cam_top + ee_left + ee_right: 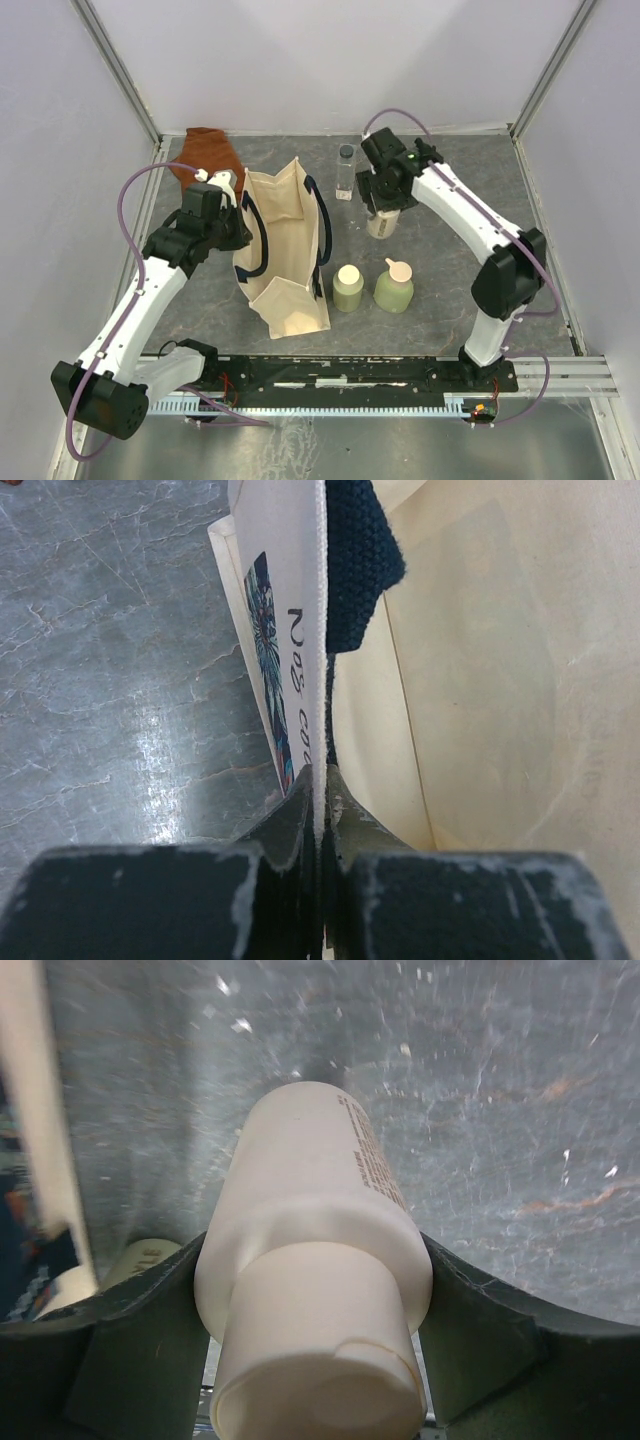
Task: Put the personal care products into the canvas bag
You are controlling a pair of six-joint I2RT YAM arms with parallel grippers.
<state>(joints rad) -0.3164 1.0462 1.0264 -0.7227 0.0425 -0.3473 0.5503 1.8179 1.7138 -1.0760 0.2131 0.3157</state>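
The left gripper (320, 790) is pressed shut on the top edge of the near side wall of the bag (500, 680), the thin canvas pinched flat between its fingers (285, 825). A printed panel shows on the wall's outer face, and a navy handle lies just past the grip. From above, the left gripper (240, 212) sits at the bag's (290, 250) left wall. The bag stands open on the worktop (450, 300), its mouth spreading away from this gripper toward the right arm. A rust cloth (205, 155) lies just behind the left gripper, near the far wall. The right gripper (312, 1300) is mostly open around the cream bottle (310, 1190), a finger touching each side of its shoulder just below the cap. The bottle's base points away from the gripper, toward the worktop. In the overhead view the right gripper (382, 212) hangs over the cream bottle (380, 226), and whether the base rests on the worktop or is lifted I cannot tell. The clear bottle (346, 172) stands upright just beyond this gripper, on its bag side. A green bottle (348, 288) and a second green bottle (394, 285) stand side by side nearer the arm bases than the right gripper. The first of them is close beside the bag.
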